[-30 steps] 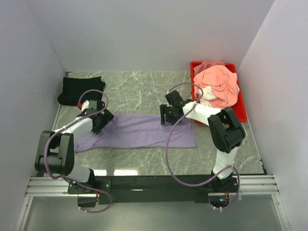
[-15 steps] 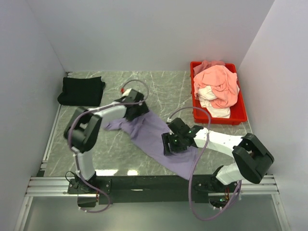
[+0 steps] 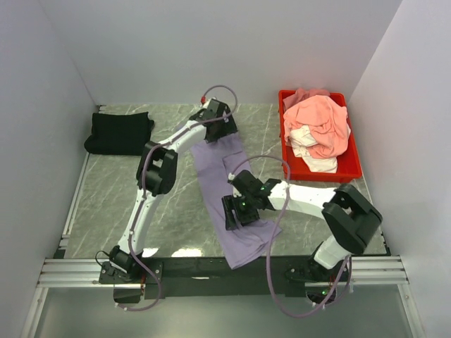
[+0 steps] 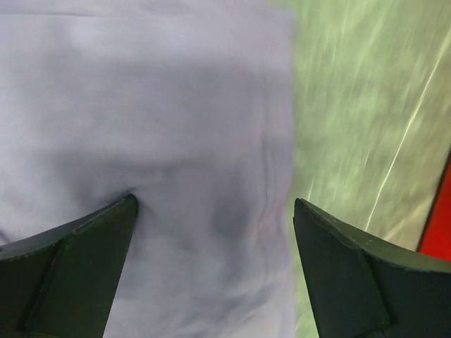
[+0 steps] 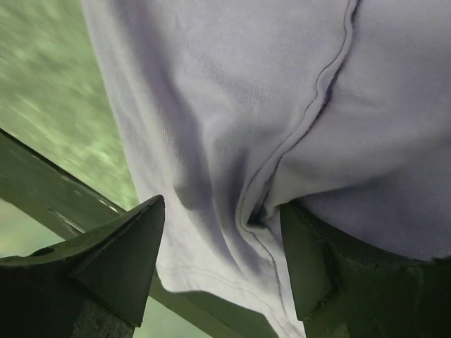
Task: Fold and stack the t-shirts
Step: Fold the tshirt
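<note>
The lavender-purple t-shirt (image 3: 215,176) lies as a long strip from the far middle of the table to the front edge, its near end over the rail. My left gripper (image 3: 220,130) is at its far end, jaws wide apart over the cloth (image 4: 176,127), left gripper (image 4: 211,204). My right gripper (image 3: 232,211) is on the near part, jaws apart with a fold and seam of the cloth (image 5: 268,105) between them, right gripper (image 5: 222,204). The black t-shirt (image 3: 118,132) lies folded at the far left. The salmon-pink t-shirt (image 3: 320,120) and the white t-shirt (image 3: 320,165) are heaped in the tray.
The red plastic tray (image 3: 356,167) stands at the far right by the wall. White walls close in the left, back and right. A metal rail (image 3: 84,271) runs along the front edge. The right arm's cable (image 3: 271,165) loops above the strip.
The lavender shirt has swung from lying left to right to lying far to near. My left gripper went from the left to the far middle, my right gripper from the centre toward the front.
</note>
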Tool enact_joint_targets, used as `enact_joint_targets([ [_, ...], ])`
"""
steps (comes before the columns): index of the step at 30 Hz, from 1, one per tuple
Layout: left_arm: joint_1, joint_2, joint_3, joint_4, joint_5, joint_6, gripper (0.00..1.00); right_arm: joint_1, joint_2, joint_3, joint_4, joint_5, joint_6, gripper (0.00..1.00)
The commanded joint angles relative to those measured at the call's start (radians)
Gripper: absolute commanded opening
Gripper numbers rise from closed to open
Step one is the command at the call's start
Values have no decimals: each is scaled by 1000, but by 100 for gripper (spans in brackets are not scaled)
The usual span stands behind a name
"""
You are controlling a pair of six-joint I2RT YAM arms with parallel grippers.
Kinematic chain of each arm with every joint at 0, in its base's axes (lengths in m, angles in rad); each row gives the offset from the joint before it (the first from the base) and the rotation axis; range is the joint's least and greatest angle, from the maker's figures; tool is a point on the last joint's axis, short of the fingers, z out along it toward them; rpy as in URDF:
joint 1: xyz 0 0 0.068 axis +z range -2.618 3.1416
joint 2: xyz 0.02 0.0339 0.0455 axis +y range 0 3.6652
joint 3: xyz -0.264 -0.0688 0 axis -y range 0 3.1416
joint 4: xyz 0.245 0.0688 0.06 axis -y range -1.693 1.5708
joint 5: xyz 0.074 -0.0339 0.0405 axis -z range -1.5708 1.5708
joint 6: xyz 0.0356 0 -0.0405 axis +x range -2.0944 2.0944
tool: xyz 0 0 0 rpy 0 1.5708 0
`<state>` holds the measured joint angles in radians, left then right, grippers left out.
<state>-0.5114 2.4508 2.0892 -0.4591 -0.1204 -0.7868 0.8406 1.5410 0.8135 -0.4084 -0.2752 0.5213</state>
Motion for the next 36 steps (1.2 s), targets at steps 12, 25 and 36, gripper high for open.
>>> enact_joint_targets([
  [12, 163, 258, 272, -10, 269, -69, 99, 40, 191, 202, 31, -177, -37, 73],
  [25, 182, 356, 342, 261, 364, -219, 100, 54, 205, 245, 25, -173, -33, 73],
  [36, 177, 95, 345, 324, 381, -167, 99, 55, 50, 315, -75, 76, -44, 73],
])
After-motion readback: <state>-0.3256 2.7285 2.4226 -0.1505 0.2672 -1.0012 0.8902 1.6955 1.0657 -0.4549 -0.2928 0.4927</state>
